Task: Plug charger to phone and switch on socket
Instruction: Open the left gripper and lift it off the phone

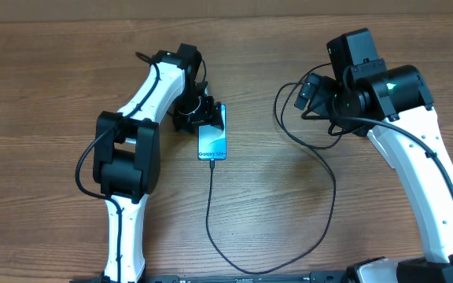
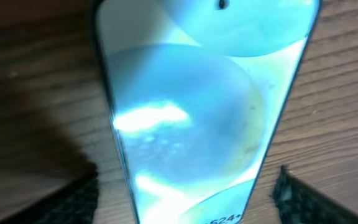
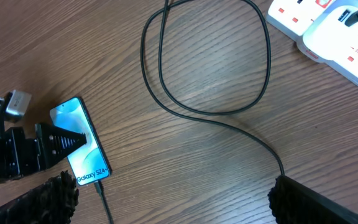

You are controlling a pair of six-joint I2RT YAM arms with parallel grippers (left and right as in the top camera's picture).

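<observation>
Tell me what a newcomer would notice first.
The phone, its screen glowing blue-teal, lies left of centre on the table, with the left gripper straddling its top end. Then comes the black charger cable, looping from the phone's lower end to the right, and the white socket, top right in the right wrist view.
</observation>
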